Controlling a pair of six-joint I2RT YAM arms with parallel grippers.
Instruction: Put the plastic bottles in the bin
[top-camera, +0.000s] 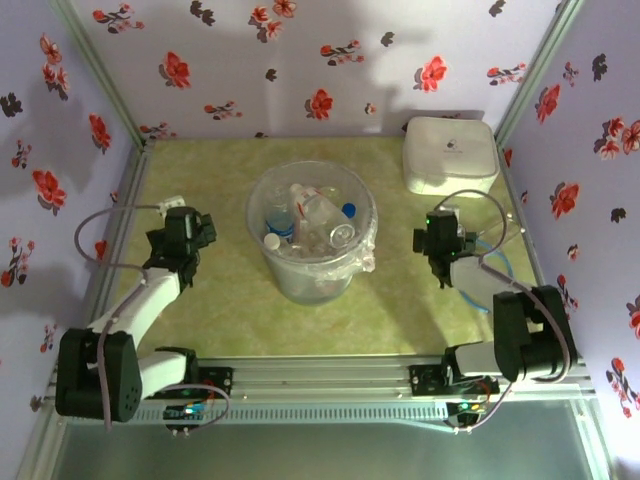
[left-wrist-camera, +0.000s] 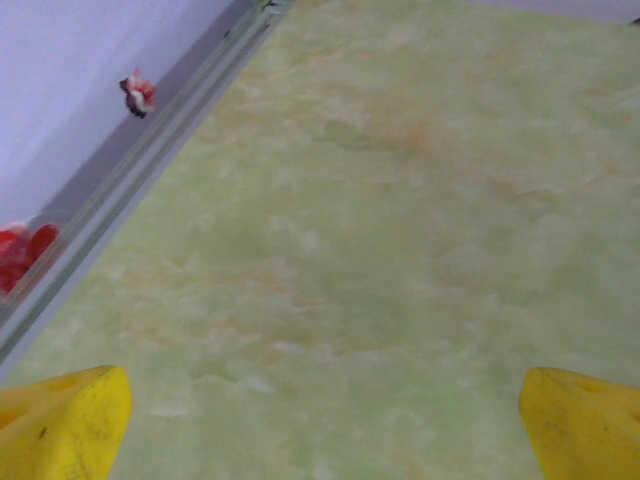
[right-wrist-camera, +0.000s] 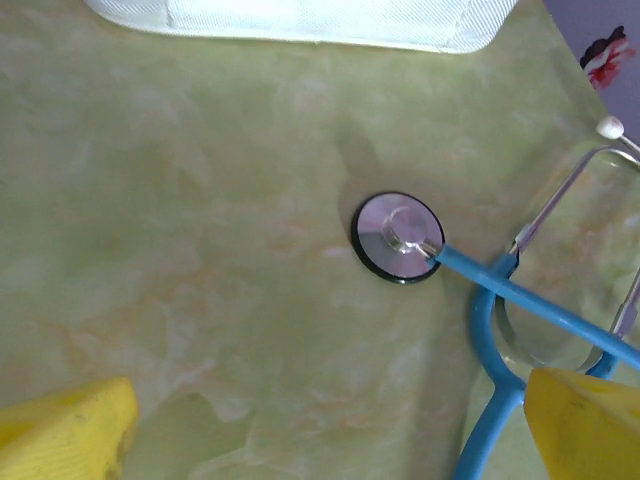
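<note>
The round translucent bin (top-camera: 311, 280), lined with a clear bag, stands mid-table and holds several clear plastic bottles (top-camera: 318, 215) with blue and white caps. To the bin's left my left gripper (top-camera: 190, 228) hovers over bare tabletop; in the left wrist view its yellow fingertips (left-wrist-camera: 60, 425) stand wide apart with nothing between them. My right gripper (top-camera: 440, 245) sits to the right of the bin, open and empty, its yellow fingertips (right-wrist-camera: 65, 430) spread over the green surface.
A white rounded-square lidded box (top-camera: 450, 153) stands at the back right. A blue stethoscope (right-wrist-camera: 490, 290) with a round metal chest piece (right-wrist-camera: 398, 237) lies just ahead of the right gripper. Floral walls enclose the table on three sides.
</note>
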